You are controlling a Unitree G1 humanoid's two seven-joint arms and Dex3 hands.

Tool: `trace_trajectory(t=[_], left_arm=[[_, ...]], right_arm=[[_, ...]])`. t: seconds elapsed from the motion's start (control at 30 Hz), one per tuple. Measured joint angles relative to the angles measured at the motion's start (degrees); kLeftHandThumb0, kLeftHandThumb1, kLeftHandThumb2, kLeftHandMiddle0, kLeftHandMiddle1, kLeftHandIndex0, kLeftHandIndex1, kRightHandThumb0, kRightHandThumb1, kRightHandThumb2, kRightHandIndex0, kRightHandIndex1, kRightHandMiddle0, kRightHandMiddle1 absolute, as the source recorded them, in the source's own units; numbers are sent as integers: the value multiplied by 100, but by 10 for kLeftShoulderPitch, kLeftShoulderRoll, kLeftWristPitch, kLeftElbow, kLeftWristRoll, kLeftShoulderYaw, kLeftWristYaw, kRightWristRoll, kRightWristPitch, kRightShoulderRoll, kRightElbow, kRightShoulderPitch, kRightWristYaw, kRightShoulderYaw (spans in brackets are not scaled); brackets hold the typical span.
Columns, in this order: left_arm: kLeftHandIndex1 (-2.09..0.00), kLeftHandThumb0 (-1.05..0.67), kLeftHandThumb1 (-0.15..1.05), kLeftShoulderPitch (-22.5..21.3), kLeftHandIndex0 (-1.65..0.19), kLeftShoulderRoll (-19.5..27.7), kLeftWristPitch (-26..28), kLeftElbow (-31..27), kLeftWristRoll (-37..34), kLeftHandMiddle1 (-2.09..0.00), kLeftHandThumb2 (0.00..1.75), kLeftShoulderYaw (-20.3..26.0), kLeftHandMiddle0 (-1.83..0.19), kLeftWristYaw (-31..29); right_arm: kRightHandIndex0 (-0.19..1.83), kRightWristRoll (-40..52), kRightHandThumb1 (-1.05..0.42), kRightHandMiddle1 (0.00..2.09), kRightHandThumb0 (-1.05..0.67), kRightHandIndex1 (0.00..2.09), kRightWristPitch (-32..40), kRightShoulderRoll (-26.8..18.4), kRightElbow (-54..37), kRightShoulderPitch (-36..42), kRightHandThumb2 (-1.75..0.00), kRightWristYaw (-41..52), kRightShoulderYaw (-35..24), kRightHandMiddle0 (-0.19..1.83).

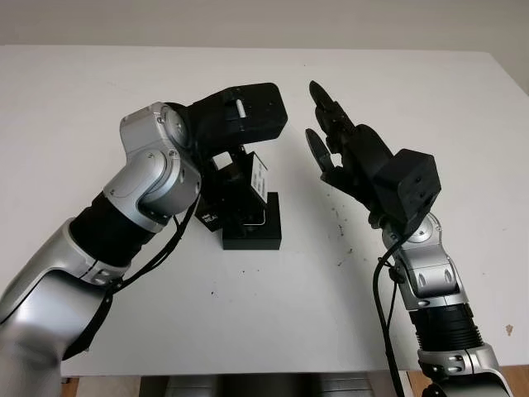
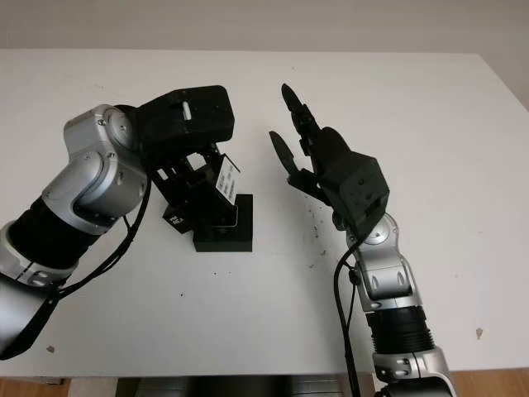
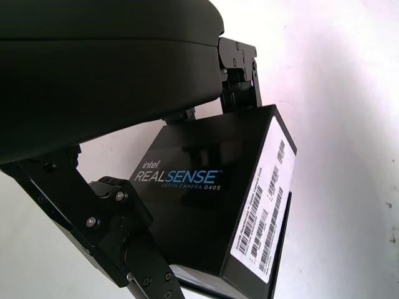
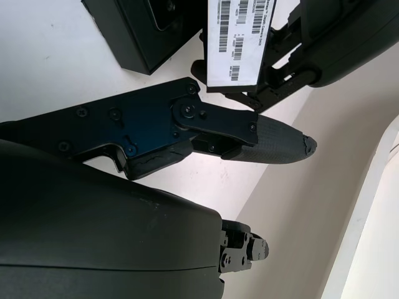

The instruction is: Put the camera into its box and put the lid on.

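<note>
My left hand is shut on the black box lid, holding it tilted just above the table. The lid reads "RealSense" on its face and carries a white barcode label on one edge. Right under it, the black box base lies on the white table, partly hidden by the lid. I cannot make out the camera. My right hand is open, raised to the right of the lid and apart from it. Its fingers point forward, past the label.
A few small dark specks mark the table between the box and my right forearm. The table's right edge runs well away from my right arm.
</note>
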Motion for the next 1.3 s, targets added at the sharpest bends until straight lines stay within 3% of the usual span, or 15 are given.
trace_trajectory(t=[0.13,0.3,0.4,0.6,0.77,0.97,1.0,1.07,1.1,1.13,1.17,1.2,1.27,1.3], left_arm=[[-186,-18,105,5,-37,1,-23,0,-3,-178,10,-15,-59,20],[-183,-21,105,16,-45,4,-47,1,-11,-175,10,-20,-63,33],[-182,-24,105,17,-42,7,-61,1,-10,-173,11,-31,-55,32],[-188,-24,104,17,-17,9,-63,0,-10,-175,7,-40,-22,27],[-186,-28,105,18,-15,16,-89,-1,-10,-171,7,-51,-13,21],[-174,-23,105,17,-16,8,-43,-13,-12,-173,13,-52,-46,12],[-169,-21,105,17,-7,2,-20,-15,-15,-175,14,-50,-49,15],[-127,-19,105,17,12,-13,38,-21,-21,-179,16,-40,-54,28],[-89,-21,105,17,16,-22,67,-24,-25,-178,19,-36,-51,36],[-74,-23,105,17,18,-28,86,-27,-33,-176,21,-34,-48,41],[-40,-26,105,16,19,-35,107,-29,-43,-176,25,-33,-41,47],[-27,-30,105,15,15,-40,123,-30,-53,-174,27,-33,-39,51],[-28,-37,105,5,1,-42,154,-33,-71,-167,33,-36,-36,58],[-27,-41,105,-4,9,-40,169,-33,-82,-157,37,-41,-26,60]], right_arm=[[-8,0,-105,7,-79,5,2,0,-3,0,-61,-2,0,-2],[-5,0,-105,8,-79,7,1,5,-3,1,-61,-9,0,0],[-6,-1,-105,8,-80,6,1,6,-3,1,-61,-12,0,0],[-8,1,-105,7,-80,5,2,6,-6,5,-60,-10,-1,-2],[-8,3,-105,6,-79,5,2,6,-8,5,-60,-7,-3,-3],[-8,3,-105,6,-78,5,2,7,-8,5,-60,-10,-3,-2],[-8,3,-105,6,-78,5,2,7,-8,5,-60,-10,-3,-2],[-8,3,-105,6,-78,5,2,7,-8,5,-60,-12,-3,-2],[-8,3,-105,6,-78,5,2,7,-8,5,-60,-12,-3,-3],[-9,3,-105,6,-78,5,2,8,-8,5,-60,-12,-3,-3],[-9,3,-105,6,-78,5,2,9,-8,5,-61,-12,-2,-3],[-9,2,-105,6,-78,5,2,9,-8,5,-61,-13,-2,-3],[-8,1,-105,6,-79,5,2,9,-8,5,-60,-15,-3,-2],[-8,0,-105,6,-79,5,2,9,-8,5,-60,-17,-3,-2]])
